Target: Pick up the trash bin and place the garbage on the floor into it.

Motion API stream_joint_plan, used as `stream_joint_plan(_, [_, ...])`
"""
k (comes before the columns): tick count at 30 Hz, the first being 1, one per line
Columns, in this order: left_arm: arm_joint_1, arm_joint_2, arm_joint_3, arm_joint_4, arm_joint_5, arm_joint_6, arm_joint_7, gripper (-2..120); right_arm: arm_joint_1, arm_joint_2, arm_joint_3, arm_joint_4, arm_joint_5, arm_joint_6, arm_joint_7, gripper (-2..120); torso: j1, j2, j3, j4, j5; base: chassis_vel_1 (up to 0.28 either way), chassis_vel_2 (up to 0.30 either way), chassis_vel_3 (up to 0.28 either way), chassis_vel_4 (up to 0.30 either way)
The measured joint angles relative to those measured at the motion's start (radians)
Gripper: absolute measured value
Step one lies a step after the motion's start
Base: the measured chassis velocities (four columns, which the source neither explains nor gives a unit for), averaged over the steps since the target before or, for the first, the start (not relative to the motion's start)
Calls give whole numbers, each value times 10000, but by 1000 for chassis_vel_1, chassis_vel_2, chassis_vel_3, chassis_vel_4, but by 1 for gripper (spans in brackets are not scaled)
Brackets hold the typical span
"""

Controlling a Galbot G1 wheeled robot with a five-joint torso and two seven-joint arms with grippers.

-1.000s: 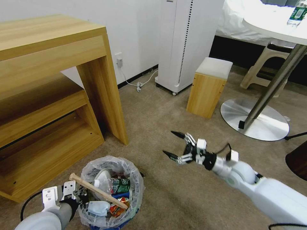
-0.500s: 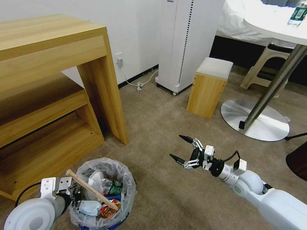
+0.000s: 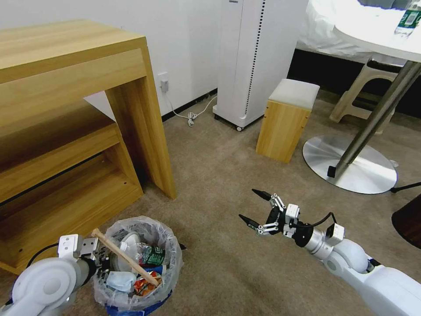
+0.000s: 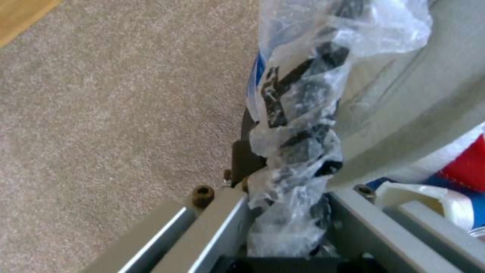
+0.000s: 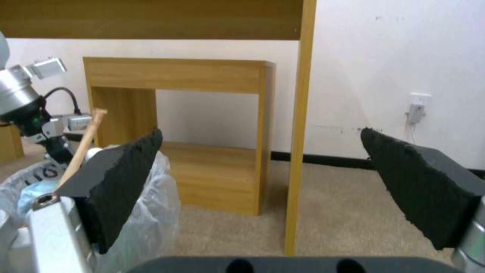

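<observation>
Claw on the left arm (image 3: 101,262) is closed on the rim of the small round blue trash bin with a crinkled clear plastic liner (image 3: 169,256); in the left wrist view the grey metal fingers (image 4: 363,223) pinch the bunched liner and the black rim between them. The bin sits low at the near left on the beige short-pile carpet floor (image 3: 219,166), just in front of the light wooden desk with a lower shelf (image 3: 74,109).

Garbage inside the bin (image 3: 131,274) is piled to the rim: a pale wooden stick (image 3: 125,257) lies slantwise across the top, one end poking past the rim beside the left claw; under it lie a clear bottle with a green label (image 3: 151,255), a red foil wrapper (image 3: 141,286), a white rounded piece and a pale blue crumpled piece.

Right claw (image 3: 255,207) is spread wide and holds nothing, touching nothing. It hangs above bare carpet, well apart from the bin, its two pointed black fingertips aimed toward the desk. In the right wrist view the rough black pads (image 5: 126,182) stand far apart, with the bin's liner (image 5: 157,212) showing beside one pad.

A wooden cube stool with a white top (image 3: 287,118) and a round polished metal table base (image 3: 348,162) stand further back.
</observation>
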Motion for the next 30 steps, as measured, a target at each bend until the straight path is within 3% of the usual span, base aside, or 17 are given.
stream_joint_plan(30, [-1561, 77, 1740, 1065, -378, 0, -105, 0, -394, 250, 171, -170, -136, 58, 60, 100, 0, 1, -1, 1, 8, 0, 0, 0, 0])
